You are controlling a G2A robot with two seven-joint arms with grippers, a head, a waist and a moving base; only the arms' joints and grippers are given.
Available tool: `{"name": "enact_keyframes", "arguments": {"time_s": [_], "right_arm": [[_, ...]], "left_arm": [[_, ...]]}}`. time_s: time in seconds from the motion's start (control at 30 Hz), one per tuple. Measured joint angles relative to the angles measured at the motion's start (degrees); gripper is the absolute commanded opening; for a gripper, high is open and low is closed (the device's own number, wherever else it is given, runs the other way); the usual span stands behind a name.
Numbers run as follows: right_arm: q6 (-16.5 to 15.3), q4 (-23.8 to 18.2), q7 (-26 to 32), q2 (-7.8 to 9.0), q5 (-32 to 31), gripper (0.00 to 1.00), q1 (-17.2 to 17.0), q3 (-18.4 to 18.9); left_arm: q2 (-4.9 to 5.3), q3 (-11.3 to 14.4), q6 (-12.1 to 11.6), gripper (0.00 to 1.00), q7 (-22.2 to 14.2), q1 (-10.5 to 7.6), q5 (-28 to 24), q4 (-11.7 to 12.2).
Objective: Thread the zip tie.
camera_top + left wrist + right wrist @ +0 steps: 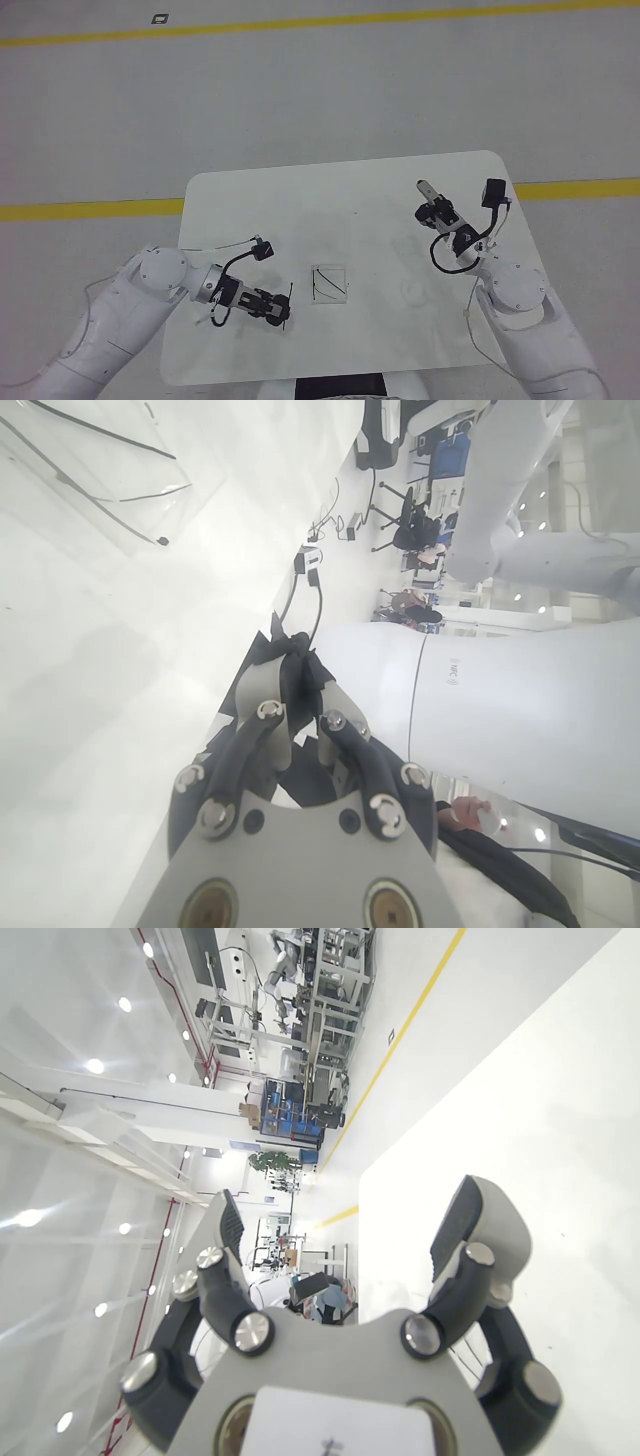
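Left gripper (295,648) raised at near table (300,200) edge, tape-wrapped fingers (265,687) pressed together, clear tray (343,272) just beside it, black zip ties (161,541) loose inside, right gripper (345,1208) farther off, jaws wide, empty

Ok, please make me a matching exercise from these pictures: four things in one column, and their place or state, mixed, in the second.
1. left arm
2. right arm
3. zip ties
4. clear tray

A. in the middle of the table, between the arms
B. jaws wide open
C. lying inside the tray
D. jaws shut

Pairs: 1-D, 2-B, 3-C, 4-A.
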Motion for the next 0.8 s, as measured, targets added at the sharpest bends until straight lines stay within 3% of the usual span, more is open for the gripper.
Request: {"name": "enact_keyframes", "arguments": {"time_s": [0.23, 0.47, 0.57, 0.8], "right_arm": [[-0.17, 0.15, 0.56, -0.03, -0.13, 1.0, 0.06, -0.54], [0.32, 1.78, 8.69, 0.08, -5.96, 1.0, 2.91, -5.48], [-1.11, 2.05, 10.5, 0.01, -6.59, 1.0, 3.89, -7.01], [-1.86, 2.03, 10.56, 0.02, -6.57, 1.0, 3.95, -7.02]], "left_arm": [[0.0, 0.0, 0.0, 0.0, 0.0, 0.0, -0.02, 0.01], [0.0, 0.0, 0.0, 0.0, 0.0, 0.0, -0.02, 0.01], [0.0, 0.0, 0.0, 0.0, 0.0, 0.0, -0.02, 0.01], [0.0, 0.0, 0.0, 0.0, 0.0, 0.0, -0.02, 0.01]]}}
